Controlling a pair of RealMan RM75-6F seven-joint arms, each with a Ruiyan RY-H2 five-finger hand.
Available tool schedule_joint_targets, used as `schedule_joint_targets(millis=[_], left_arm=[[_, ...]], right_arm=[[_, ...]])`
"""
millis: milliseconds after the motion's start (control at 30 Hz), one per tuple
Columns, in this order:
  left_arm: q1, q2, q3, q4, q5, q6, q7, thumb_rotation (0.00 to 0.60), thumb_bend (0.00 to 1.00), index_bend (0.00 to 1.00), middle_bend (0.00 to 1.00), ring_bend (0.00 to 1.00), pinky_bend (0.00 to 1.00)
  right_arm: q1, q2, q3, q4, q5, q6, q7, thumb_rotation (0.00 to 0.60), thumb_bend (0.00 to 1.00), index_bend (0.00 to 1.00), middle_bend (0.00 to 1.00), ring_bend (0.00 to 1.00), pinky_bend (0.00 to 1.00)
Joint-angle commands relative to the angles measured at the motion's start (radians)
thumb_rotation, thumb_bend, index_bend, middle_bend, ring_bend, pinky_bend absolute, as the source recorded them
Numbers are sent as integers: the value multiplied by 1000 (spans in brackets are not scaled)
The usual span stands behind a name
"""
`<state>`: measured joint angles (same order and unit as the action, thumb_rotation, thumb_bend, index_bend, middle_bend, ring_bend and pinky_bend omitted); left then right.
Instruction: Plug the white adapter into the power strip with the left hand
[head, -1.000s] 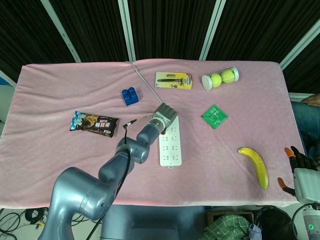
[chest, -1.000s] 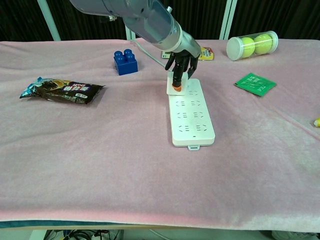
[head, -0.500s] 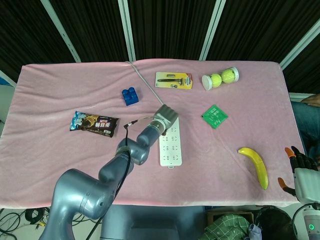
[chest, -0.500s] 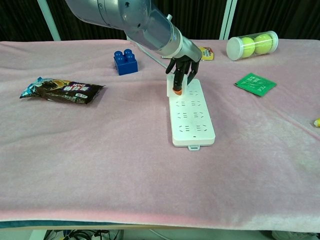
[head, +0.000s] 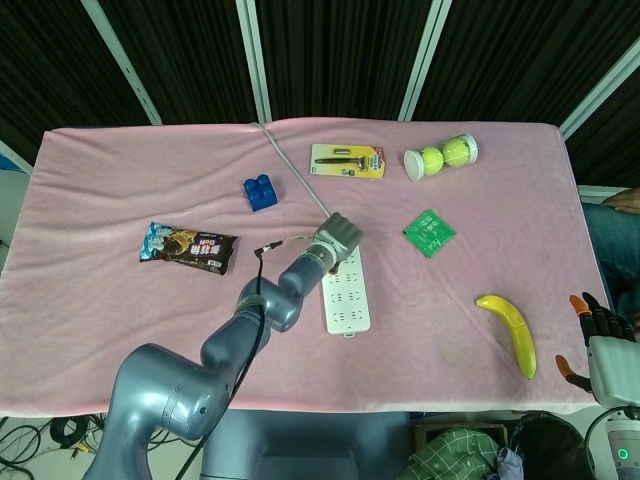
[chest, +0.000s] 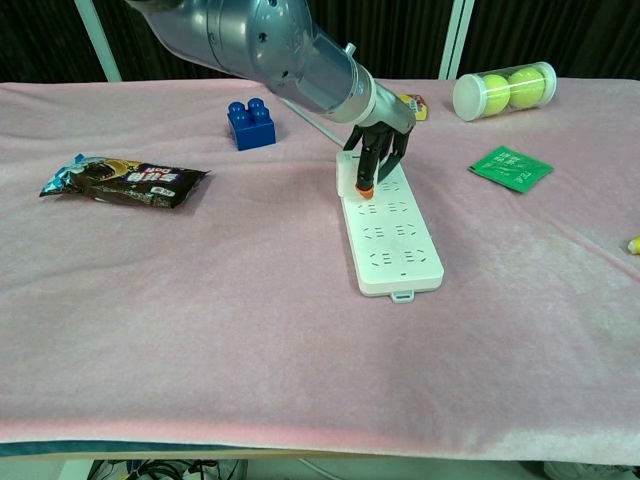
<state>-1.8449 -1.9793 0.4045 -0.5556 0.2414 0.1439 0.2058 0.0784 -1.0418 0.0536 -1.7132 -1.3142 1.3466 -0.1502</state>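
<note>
The left hand gripped the white adapter from above, holding it over the far end of the power strip directly beneath, presumably to seat its prongs.

A soft pink fleece cloth covers the whole table and hangs over its front edge. Behind the table stand black pleated curtains, divided by slanting pale grey metal bars. Even, bright light falls from above. Dark tangled cables lie on the floor below.
</note>
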Motion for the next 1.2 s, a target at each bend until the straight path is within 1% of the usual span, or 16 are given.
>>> schedule_joint_targets(millis=[33,67,133,167,233,300,400,533,633,700,800,933,967,1033,1067,1200], left_arm=[[11,-7,9,19,16,-11,-11,600,380,510,452,288,381],[14,-8,13,26,22,-14,-16,600,345,468,393,238,359],[18,-9,15,33,31,-6,-22,600,248,340,225,73,234],[20,-9,15,33,37,2,-26,600,219,303,181,36,188],[23,-5,9,29,45,23,-33,600,158,218,85,0,101],[27,0,0,20,49,51,-36,600,130,172,37,0,55],[31,9,-19,-1,48,88,-37,600,93,139,5,0,1],[31,33,-53,-53,46,141,-25,600,86,129,0,0,0],[20,76,-84,-124,33,167,-17,600,85,129,0,0,0],[11,110,-91,-174,24,188,-7,600,85,129,0,0,0],[-9,187,-83,-293,-16,244,22,600,84,129,1,0,0],[-42,307,-41,-500,-106,361,87,600,85,131,3,0,0],[-44,325,-32,-529,-117,379,95,600,85,131,3,0,0],[-52,393,-8,-651,-147,467,125,600,86,131,3,0,0],[-51,439,4,-741,-149,544,141,600,86,131,4,0,0],[8,570,32,-981,-89,770,141,600,90,130,8,0,0]], right_arm=[[0,0,-1,0,0,0,0,600,215,22,45,121,143],[0,0,0,-1,1,-1,0,600,215,22,45,121,143],[0,0,-1,-1,1,-1,0,600,215,22,45,122,143],[0,0,-1,-2,2,-2,0,600,216,22,45,122,143],[0,1,-1,-3,1,-3,0,600,216,23,45,121,143],[0,0,-1,-2,-4,0,1,600,216,24,45,121,143],[0,0,-2,-2,-2,0,-2,600,215,24,45,121,143],[-1,1,0,-3,2,0,-2,600,215,24,45,121,143],[0,1,-2,-4,4,-3,-3,600,216,24,45,121,143],[1,1,-2,-3,3,-5,-4,600,216,24,45,121,143],[2,2,-3,-2,3,-6,-7,600,215,24,45,121,143],[1,1,-2,-2,5,-4,-11,600,215,24,45,121,143],[1,1,-2,-2,6,-3,-12,600,215,24,45,121,143],[0,1,-2,-3,5,0,-17,600,215,24,45,121,143],[-1,1,-2,-3,5,2,-19,600,215,23,45,122,143],[-3,1,0,-3,10,9,-26,600,215,23,45,121,143]])
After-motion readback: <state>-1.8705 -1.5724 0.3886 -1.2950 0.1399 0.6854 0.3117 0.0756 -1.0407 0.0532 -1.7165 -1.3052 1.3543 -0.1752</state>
